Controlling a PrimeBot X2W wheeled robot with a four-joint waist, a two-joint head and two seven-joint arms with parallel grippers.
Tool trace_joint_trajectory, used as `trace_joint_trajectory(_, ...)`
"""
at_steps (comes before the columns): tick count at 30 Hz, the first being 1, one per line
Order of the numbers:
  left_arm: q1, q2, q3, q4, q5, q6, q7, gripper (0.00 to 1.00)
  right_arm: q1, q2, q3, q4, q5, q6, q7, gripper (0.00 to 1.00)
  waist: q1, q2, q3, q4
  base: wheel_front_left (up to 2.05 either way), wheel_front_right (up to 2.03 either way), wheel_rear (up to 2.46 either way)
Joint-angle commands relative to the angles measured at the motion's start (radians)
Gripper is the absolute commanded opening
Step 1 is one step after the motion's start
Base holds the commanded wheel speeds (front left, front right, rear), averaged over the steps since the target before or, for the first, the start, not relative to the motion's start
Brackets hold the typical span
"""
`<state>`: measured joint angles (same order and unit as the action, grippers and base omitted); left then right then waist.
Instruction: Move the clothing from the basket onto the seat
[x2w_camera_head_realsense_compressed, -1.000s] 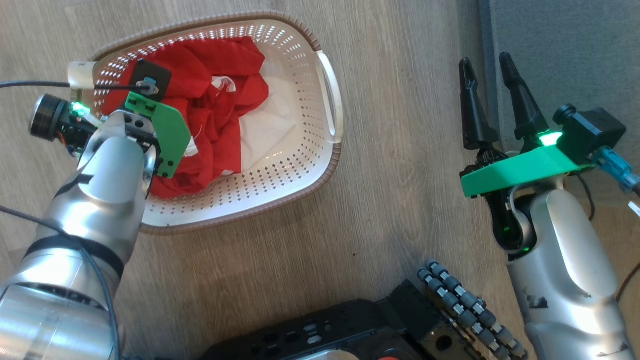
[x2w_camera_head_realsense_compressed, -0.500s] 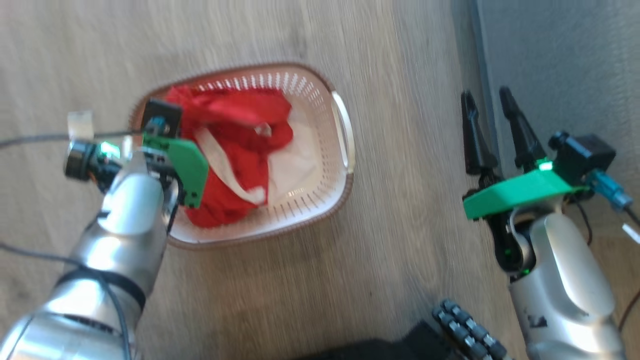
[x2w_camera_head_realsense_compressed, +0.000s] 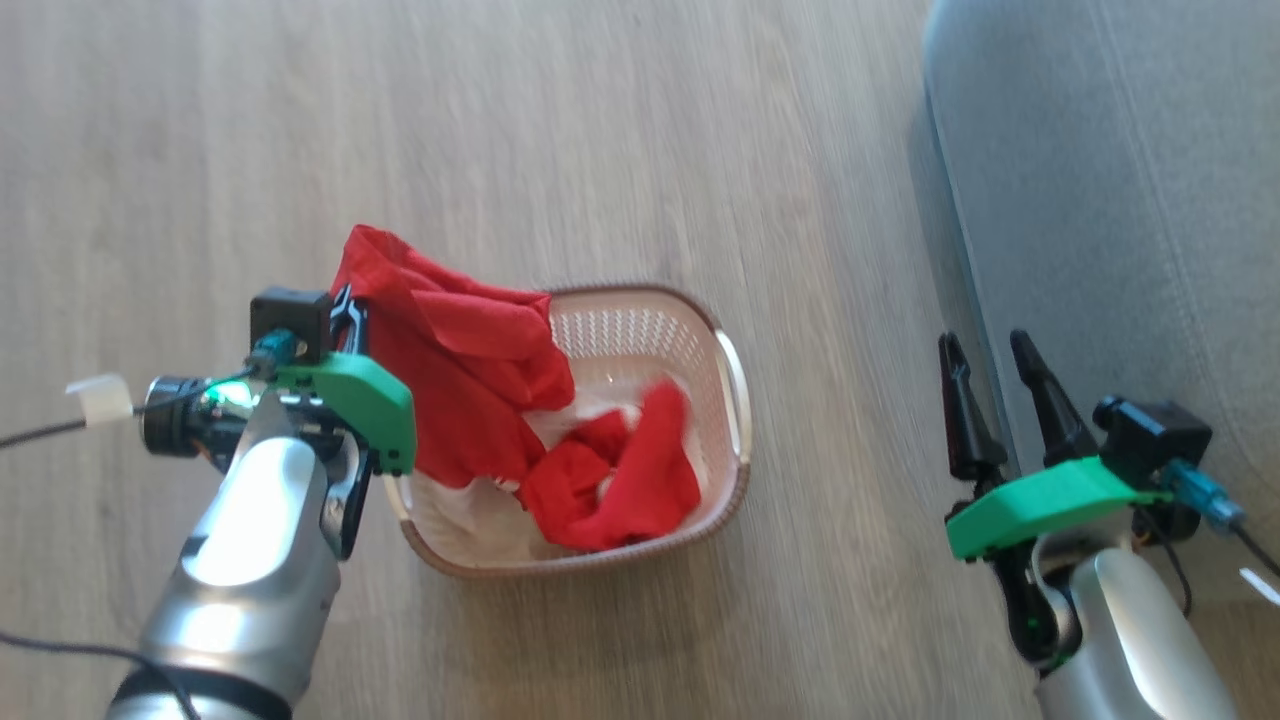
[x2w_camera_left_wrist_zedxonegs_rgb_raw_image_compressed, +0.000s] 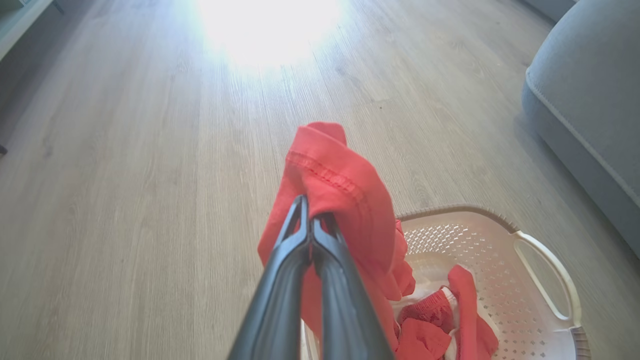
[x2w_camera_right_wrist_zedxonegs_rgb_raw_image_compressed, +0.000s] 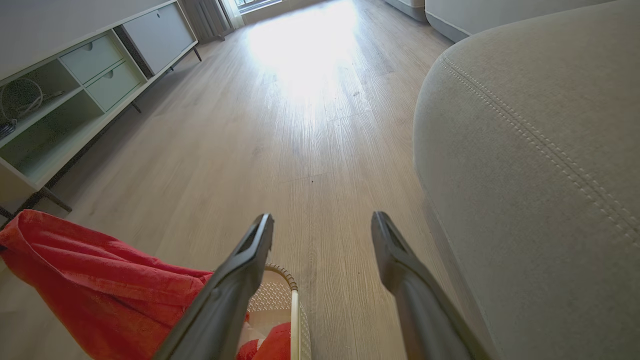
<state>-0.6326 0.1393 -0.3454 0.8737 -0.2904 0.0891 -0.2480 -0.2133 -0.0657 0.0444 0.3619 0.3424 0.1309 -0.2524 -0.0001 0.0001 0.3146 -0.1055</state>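
The basket (x2w_camera_head_realsense_compressed: 735, 400) sits on a pale wood floor (x2w_camera_head_realsense_compressed: 600, 150), and everything here is placed from it. Above its left end the left gripper (x2w_camera_left_wrist_zedxonegs_rgb_raw_image_compressed: 311, 222) is pressed fully together on the stitched hem of a red garment (x2w_camera_head_realsense_compressed: 450, 370). The cloth bunches over the fingertips and hangs in a long fold that crosses the basket's left rim, its lower end reaching down inside. Inside the basket, toward its near right corner, a second red piece (x2w_camera_head_realsense_compressed: 620, 480) lies crumpled. It rests on a white garment (x2w_camera_head_realsense_compressed: 470, 500) spread over the bottom. The basket's far wall and right handle are bare. To the right of the basket, well apart from it across open floor, stands the grey seat (x2w_camera_head_realsense_compressed: 1120, 200), with its rounded corner and light stitched seam facing the basket. The right gripper (x2w_camera_head_realsense_compressed: 982, 340) hangs between the basket and the seat, close to the seat's edge. Its jaws are spread wide with nothing between them. Beyond the basket on its left side, a low pale cabinet (x2w_camera_right_wrist_zedxonegs_rgb_raw_image_compressed: 75, 75) with drawers and open shelves stands on thin legs.
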Motion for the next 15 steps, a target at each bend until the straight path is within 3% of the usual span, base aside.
trace_joint_trajectory(1,-0.015,0.035,0.035,-0.035,-0.001,0.01,-0.014,0.0,0.003,-0.009,0.02,-0.023,-0.01,0.0,-0.009,1.0,0.0001,-0.0001,-0.047,0.031,0.0,0.0,0.0)
trace_joint_trajectory(15,0.111,0.064,0.075,-0.253,0.0,0.017,-0.012,0.0,0.062,-0.007,0.033,-0.01,-0.025,0.0,-0.009,1.0,0.0001,-0.0001,-0.172,0.043,0.0,0.0,0.0)
